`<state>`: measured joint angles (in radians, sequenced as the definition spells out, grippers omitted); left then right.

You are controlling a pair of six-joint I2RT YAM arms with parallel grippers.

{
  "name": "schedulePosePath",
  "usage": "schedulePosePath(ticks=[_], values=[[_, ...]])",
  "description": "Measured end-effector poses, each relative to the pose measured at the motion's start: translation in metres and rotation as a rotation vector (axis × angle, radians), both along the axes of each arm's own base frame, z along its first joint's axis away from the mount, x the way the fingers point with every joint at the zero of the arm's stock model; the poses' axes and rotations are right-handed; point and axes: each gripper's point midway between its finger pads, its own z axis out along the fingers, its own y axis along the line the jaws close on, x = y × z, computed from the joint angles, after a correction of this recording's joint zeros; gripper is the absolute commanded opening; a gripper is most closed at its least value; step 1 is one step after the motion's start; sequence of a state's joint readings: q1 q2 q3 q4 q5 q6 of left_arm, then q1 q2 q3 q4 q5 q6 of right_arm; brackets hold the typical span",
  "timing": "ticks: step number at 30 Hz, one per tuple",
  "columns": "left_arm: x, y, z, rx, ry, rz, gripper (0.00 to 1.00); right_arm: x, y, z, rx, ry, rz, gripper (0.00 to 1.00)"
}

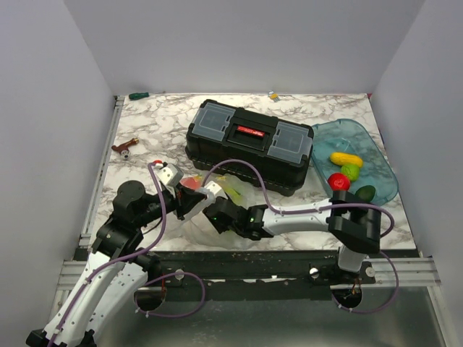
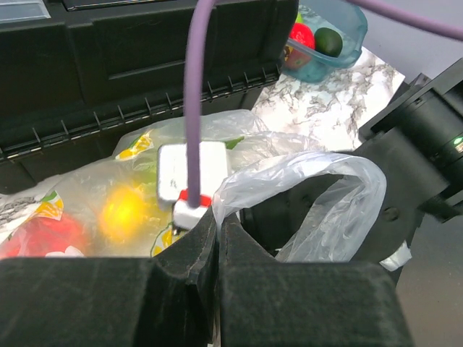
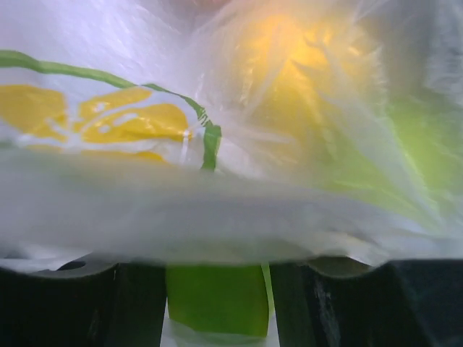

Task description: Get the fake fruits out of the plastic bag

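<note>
Down in the lower middle of the top view, the plastic bag (image 1: 230, 194) sits crumpled on the marble-pattern tabletop (image 1: 155, 119), right up against the front of the black toolbox (image 1: 249, 141). Left gripper (image 2: 218, 231) is pinched tight on a fold of the bag's film. Right gripper (image 3: 217, 282) is pressed into the bag. Its wrist view is mostly blurry film with something green between the fingers, so I can't tell if it's actually gripping. Through the film I can make out a yellow fruit (image 2: 123, 213) and a red fruit (image 2: 40, 235). Four more fake fruits (image 1: 346, 159) lie in the blue tray (image 1: 387, 173) on the right. Plain pale walls (image 1: 239, 43) close in three sides.
</note>
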<state>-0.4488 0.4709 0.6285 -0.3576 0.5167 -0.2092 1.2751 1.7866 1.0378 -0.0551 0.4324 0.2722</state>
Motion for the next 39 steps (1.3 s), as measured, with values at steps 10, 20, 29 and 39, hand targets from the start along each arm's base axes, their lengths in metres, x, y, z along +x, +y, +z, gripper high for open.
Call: schedulePosePath(ticks=[10, 20, 29, 39], values=[[0.0, 0.0, -0.001, 0.001, 0.004, -0.001, 0.0, -0.001, 0.004, 0.06, 0.267, -0.064, -0.006, 0.24], [0.0, 0.0, -0.001, 0.002, 0.006, -0.001, 0.0, -0.01, 0.001, 0.101, 0.508, -0.08, 0.009, 0.23], [0.0, 0.0, -0.001, 0.002, 0.006, -0.001, 0.0, -0.01, -0.016, 0.185, 0.724, -0.145, -0.02, 0.18], [0.0, 0.0, -0.002, 0.003, 0.008, -0.001, 0.0, 0.014, -0.104, 0.254, 0.78, -0.342, -0.282, 0.15]])
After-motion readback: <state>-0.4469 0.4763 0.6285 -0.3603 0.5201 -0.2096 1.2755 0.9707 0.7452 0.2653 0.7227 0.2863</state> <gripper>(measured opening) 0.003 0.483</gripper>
